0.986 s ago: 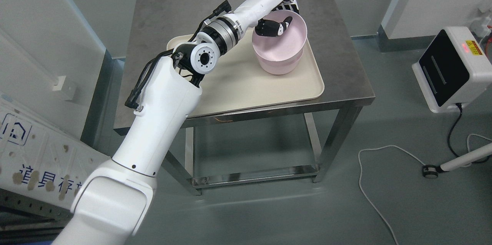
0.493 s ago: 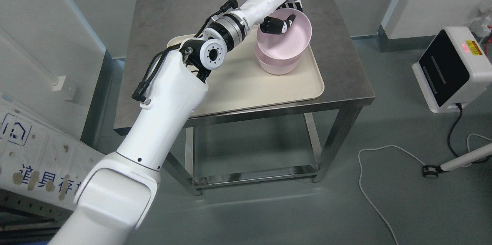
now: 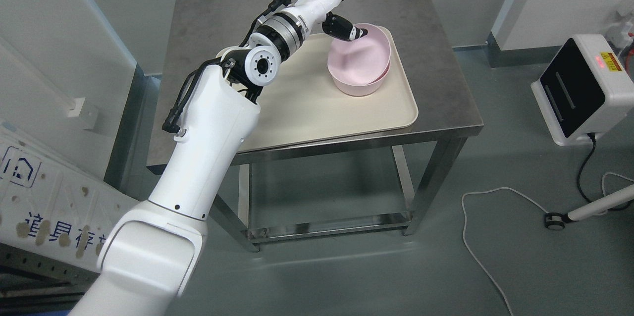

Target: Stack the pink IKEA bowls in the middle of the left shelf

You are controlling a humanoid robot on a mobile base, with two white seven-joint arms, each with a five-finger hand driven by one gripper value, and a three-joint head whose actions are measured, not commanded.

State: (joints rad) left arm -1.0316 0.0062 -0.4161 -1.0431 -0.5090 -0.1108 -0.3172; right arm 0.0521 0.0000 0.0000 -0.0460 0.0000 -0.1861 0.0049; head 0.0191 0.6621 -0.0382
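We see the pink bowls [image 3: 360, 61] nested on the cream tray [image 3: 317, 108], toward its far right corner, the upper one sitting slightly tilted in the lower. Our left hand [image 3: 346, 4] hovers above them with fingers spread, holding nothing; the thumb [image 3: 342, 28] dips toward the rim. The bowls look like light, stiff, smooth plastic, round and thin-walled, likely slippery. We judge a pinch across the rim safest.

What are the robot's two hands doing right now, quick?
Left hand: open, fingers spread above the stacked pink plastic bowls on the beige tray; thumb at the rim, gripping nothing.
Right hand: not in view.
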